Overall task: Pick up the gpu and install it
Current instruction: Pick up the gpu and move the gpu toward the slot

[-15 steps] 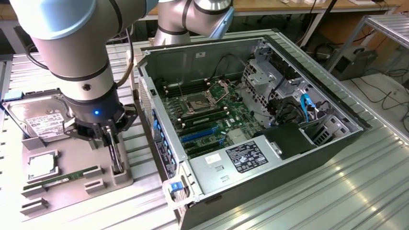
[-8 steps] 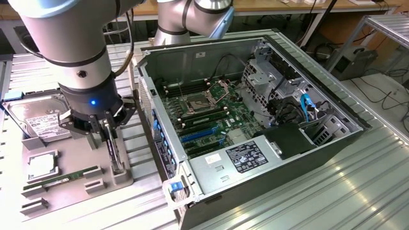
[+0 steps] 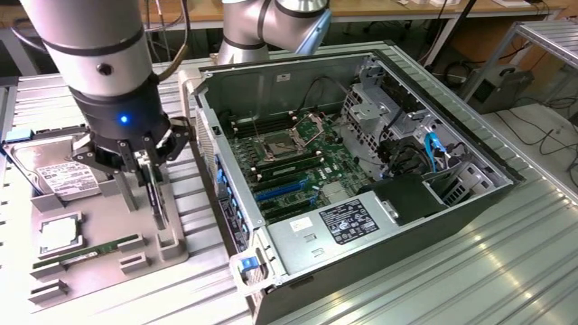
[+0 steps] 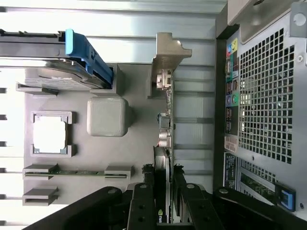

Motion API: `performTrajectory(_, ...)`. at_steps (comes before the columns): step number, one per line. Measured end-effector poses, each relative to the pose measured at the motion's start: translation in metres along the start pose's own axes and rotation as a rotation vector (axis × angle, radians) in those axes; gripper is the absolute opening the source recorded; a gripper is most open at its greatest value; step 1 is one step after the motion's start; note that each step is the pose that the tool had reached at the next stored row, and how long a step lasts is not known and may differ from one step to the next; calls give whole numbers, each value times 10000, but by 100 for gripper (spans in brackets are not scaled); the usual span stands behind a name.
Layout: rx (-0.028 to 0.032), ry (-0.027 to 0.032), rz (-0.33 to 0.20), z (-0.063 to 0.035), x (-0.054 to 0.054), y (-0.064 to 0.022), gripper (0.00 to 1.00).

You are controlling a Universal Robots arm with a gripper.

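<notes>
The end effector [image 3: 146, 200] [image 4: 163, 175] sat low over the grey holder tray [image 3: 108, 223] [image 4: 139, 158] on the bench [image 3: 470, 271], straddling the gpu [image 3: 160, 213] [image 4: 163, 139]. The card hung on edge, lifted out of its slot along the side of the tray nearest the open computer case [image 3: 271, 81] [image 4: 268, 96]. The end effector had actually clamped the card. In the wrist view it sat around the end of the board away from the silver bracket [image 4: 168, 52], so the heavier bracket end probably hung unsupported. That was the chief hazard. An off-centre hold could let the card pivot on the lift, and the bracket could snag the tray's post. A light pinch on so thin a board could also let it slide, or drop it against the hard drive [image 3: 59, 176], the processor [image 3: 56, 233] or the memory stick [image 3: 91, 252] lying beside it. The case wall rose just beside the tray, so a tilted card carried across could strike the rim. A skewed hold would also misalign the card edge with the blue slots [image 3: 280, 193] on the board inside.
</notes>
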State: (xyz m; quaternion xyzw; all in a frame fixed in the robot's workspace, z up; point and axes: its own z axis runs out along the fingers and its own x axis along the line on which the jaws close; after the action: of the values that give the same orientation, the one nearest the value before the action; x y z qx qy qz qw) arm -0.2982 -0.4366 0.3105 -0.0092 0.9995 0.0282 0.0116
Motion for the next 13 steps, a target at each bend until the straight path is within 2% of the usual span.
performTrajectory(8, 0, 0, 0, -385, -90, -18, 26)
performTrajectory(13, -10, 2, -1, -667, -227, -52, 26)
